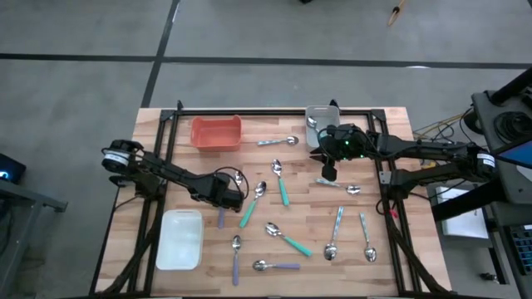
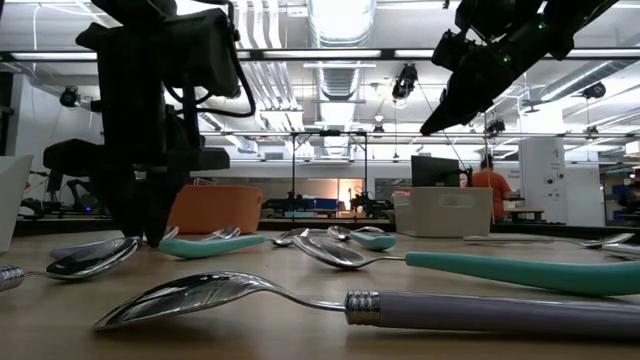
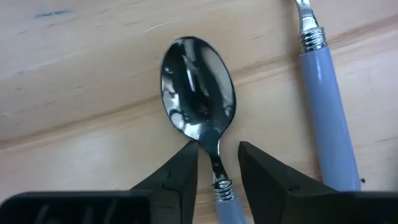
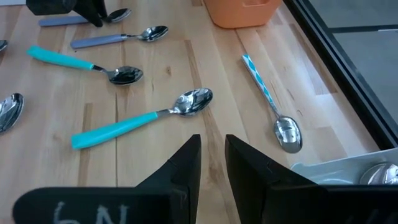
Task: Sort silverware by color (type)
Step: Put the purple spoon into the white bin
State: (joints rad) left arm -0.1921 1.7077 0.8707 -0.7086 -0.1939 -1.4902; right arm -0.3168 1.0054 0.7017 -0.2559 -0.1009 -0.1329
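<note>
**Left gripper astride a lavender spoon, right gripper raised by the grey tray**

The spoons lie scattered across the wooden table, each with a shiny metal bowl and a slim handle in teal, lavender or pale blue. The lavender spoon under the left arm shows a bright oval bowl, a ribbed metal collar and a handle running back between the fingers. A second lavender spoon lies just beside it.

The left gripper reaches in from the left edge to the table's middle-left, low over the spoon. Its fingers are slightly apart, one on each side of the spoon's neck; whether they touch the metal is hard to tell.

The right gripper stretches in from the right side and hangs clear of the wood, near the grey tray at the far edge. Its fingers stand narrowly apart and hold nothing.

The overhead view shows the orange tray far left and the white tray near left. The right wrist view also shows a patterned blue spoon lying beside two teal spoons.
</note>
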